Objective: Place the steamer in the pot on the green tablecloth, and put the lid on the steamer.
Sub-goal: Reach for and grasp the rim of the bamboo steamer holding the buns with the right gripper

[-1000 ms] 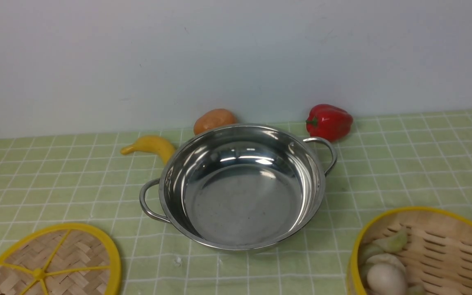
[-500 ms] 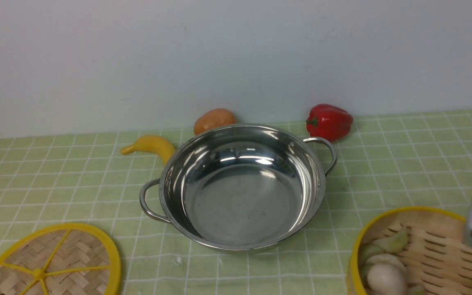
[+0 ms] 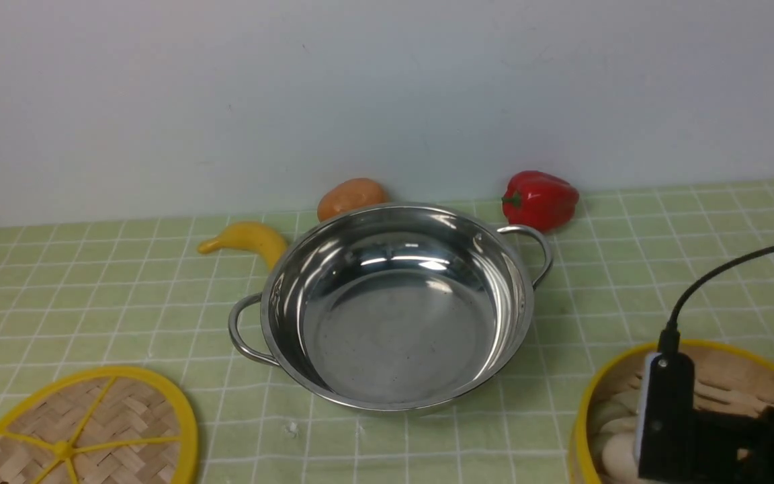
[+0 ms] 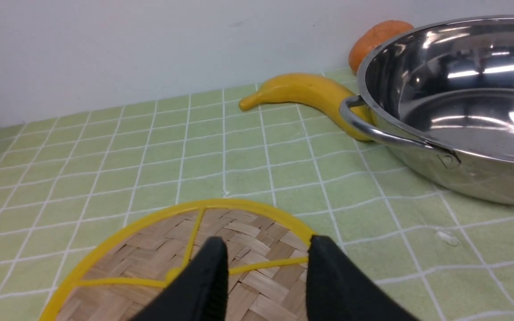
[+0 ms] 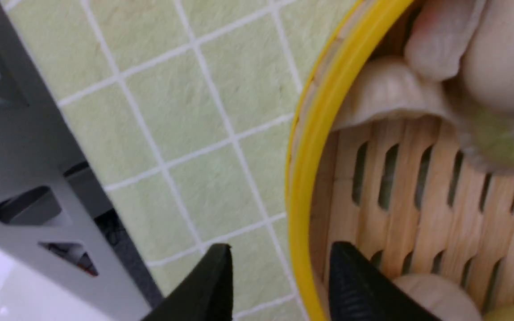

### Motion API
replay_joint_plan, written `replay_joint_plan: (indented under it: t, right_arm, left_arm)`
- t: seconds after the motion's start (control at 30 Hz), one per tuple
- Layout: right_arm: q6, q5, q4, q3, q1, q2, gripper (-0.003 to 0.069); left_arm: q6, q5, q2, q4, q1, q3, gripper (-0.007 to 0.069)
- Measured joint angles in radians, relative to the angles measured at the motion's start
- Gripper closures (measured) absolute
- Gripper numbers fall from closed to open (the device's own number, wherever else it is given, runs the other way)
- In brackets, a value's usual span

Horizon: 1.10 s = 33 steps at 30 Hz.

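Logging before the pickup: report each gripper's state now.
Left gripper: open, empty, over the flat woven-bamboo yellow-rimmed lid.
Right gripper: open, nothing gripped, jaws astride the yellow rim of the round bamboo steamer.

One pot (image 3: 394, 316), one steamer (image 3: 584, 403), one lid (image 3: 91, 430)

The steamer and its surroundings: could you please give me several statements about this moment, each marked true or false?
1. The pot is empty. True.
2. The steamer sits inside the pot. False: it stands on the green tablecloth, apart from the pot.
3. The right gripper has its open jaws on either side of the steamer's yellow rim. True.
4. The lid covers the steamer. False: it lies on the tablecloth below the left gripper.
5. The red pepper lies in the pot. False: it is behind the pot, by the wall.
6. Dumplings lie in the steamer. True.
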Motion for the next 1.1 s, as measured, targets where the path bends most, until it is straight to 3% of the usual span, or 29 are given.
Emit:
replay_joint_plan:
  t: [0.43,0.63,0.67,0.7,0.77,0.8,1.1]
  right_arm:
    - [0.003,-0.076,0.005,0.000,0.001,0.235,0.0320]
    - [0.068,-0.113,0.005,-0.001,0.001,0.306,0.0397]
    - [0.093,-0.112,0.006,-0.002,0.001,0.310,0.0466]
    - [0.096,-0.111,0.006,-0.002,0.001,0.310,0.0466]
    - [0.123,-0.106,0.003,-0.002,0.001,0.312,0.0581]
    - [0.132,-0.103,-0.006,-0.003,0.001,0.312,0.0605]
    - [0.256,-0.074,-0.002,-0.031,0.001,0.254,0.0603]
  left_arm:
    - [0.000,0.000,0.000,0.000,0.000,0.000,0.0382]
    - [0.000,0.000,0.000,0.000,0.000,0.000,0.0382]
    - [0.000,0.000,0.000,0.000,0.000,0.000,0.0382]
    - [0.000,0.000,0.000,0.000,0.000,0.000,0.0382]
    - [0.000,0.000,0.000,0.000,0.000,0.000,0.0382]
    - [0.000,0.000,0.000,0.000,0.000,0.000,0.0382]
    - [0.000,0.000,0.000,0.000,0.000,0.000,0.0382]
